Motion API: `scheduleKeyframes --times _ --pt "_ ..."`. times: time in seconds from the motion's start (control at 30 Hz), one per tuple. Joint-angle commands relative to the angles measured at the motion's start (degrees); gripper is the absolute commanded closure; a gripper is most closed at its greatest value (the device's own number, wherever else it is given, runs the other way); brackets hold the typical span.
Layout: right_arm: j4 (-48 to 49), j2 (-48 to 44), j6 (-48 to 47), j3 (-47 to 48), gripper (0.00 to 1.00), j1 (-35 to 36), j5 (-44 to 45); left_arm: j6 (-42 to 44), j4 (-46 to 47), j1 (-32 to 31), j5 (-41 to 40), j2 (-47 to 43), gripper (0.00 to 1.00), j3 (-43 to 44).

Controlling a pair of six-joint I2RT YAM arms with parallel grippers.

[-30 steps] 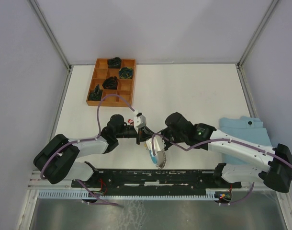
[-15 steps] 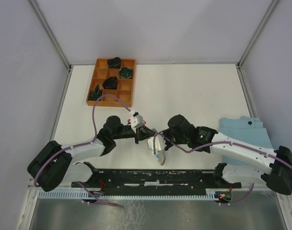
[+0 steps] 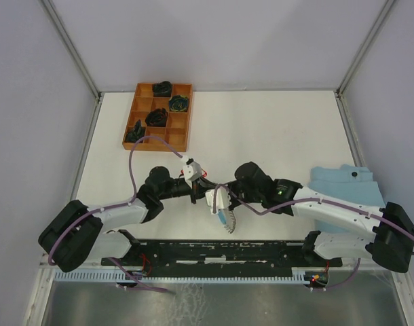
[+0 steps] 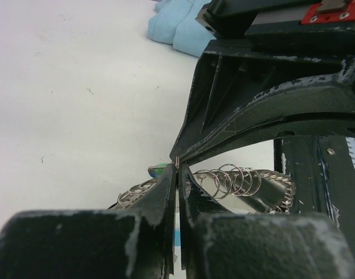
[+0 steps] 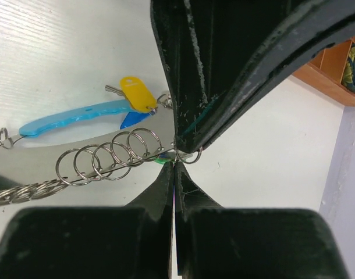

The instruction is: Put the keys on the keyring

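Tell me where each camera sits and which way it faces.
Top external: above and behind the robot, looking down at the table; left arm and right arm show.
Left wrist: on the left arm, facing the blue cloth; shut left hand below.
Right wrist: on the right arm, facing the tray; shut right hand below.
Shared: both wrist views show the keyring and the other hand's fingers.

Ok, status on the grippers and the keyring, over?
Both shut: left gripper and right gripper tip to tip at the keyring. Split rings strung out beside them; yellow-tagged key by the blue sleeve. No obstruction seen.
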Motion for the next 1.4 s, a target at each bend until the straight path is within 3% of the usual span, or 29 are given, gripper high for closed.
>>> scheduleKeyframes --times 0.0,0.1,0.3,0.47,0.57,0.73,0.87,1.03,1.2,1.37 --pt "1.28 0.03 3.61 1.08 0.99 -1.03 3.21 1.08 3.78 0.2 -5.88 -1.61 0.81 -0.23" --pt "0.86 1.04 4.76 2.34 1.0 -2.51 4.45 1.34 2.76 0.2 -10.04 -2.15 0.64 -0.73" --pt "2.43 3.15 9.41 3.53 0.99 -6.37 4.51 1.24 2.45 0.22 -19.03 -5.3 0.43 -3.5" --pt "6.06 5.58 18.76 2.37 0.99 -11.51 5.37 0.0 0.24 0.22 -28.51 -8.05 0.35 -5.4" --pt "9.08 7.44 25.88 1.26 0.99 -15.57 6.6 -3.89 -1.34 0.22 -36.87 -10.46 0.27 -6.53" --pt "11.51 11.77 33.25 1.43 0.95 -20.42 10.29 -14.83 -7.78 0.23 -51.71 -15.79 0.03 -7.16" --pt "11.96 14.98 39.43 2.44 0.92 -22.74 14.44 -19.48 -14.85 0.22 -56.34 -20.95 0.01 -7.28" --pt "9.56 14.64 47.31 3.97 0.8 -24.96 16.89 -24.94 -26.32 0.24 -60.94 -29.9 0.01 -5.85" --pt "3.13 9.83 57.32 4.02 0.33 -26.06 21.97 -29.51 -40.28 0.26 -63.53 -38.84 0.01 -1.44" --pt "-13.31 5.12 65.94 10.59 0.12 -26.03 30.08 -30.23 -56.61 0.23 -63.22 -44.52 0.01 7.19"
